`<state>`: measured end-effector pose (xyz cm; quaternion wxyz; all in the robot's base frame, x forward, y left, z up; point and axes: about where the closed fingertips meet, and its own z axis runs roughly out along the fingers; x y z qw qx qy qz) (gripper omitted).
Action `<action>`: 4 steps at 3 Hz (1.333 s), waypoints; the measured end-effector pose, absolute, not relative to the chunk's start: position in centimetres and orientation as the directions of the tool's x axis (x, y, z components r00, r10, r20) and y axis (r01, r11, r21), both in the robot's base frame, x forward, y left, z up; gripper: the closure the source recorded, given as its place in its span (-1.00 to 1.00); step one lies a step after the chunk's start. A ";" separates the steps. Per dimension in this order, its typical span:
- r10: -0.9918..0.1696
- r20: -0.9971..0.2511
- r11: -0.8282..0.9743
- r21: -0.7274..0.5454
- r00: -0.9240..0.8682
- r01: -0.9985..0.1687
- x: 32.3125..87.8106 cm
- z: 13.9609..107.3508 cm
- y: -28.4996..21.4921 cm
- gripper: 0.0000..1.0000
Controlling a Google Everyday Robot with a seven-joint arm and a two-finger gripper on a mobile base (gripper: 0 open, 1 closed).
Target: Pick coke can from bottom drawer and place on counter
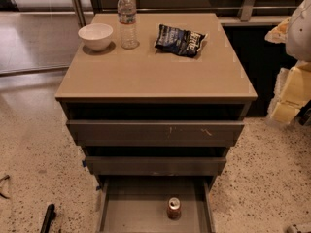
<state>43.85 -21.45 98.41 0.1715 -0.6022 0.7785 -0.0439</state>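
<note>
While the coke can [174, 208] is standing upright on the grey base of the bottom drawer [127, 212], which is sitting pulled open, the gripper [47, 218] is showing at the right edge. It's hanging above the counter's height, just right of the counter top. The can is standing down to its left, well apart from it. It's spread wide open. Up on the counter [155, 76], a white bowl [95, 35], a water bottle [128, 19] and a dark chip bag [180, 40] are sitting along the far side.
</note>
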 end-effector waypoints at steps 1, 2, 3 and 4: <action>-0.953 -0.214 0.271 -0.275 -0.216 -0.923 43.9 98.4 -21.5 -1.00; -0.953 -0.214 0.271 -0.275 -0.216 -0.922 43.9 98.4 -21.5 -0.67; -0.933 -0.265 0.311 -0.248 -0.245 -0.917 43.8 95.3 -21.3 -0.21; -0.895 -0.366 0.337 -0.183 -0.254 -0.923 43.0 88.8 -19.7 0.26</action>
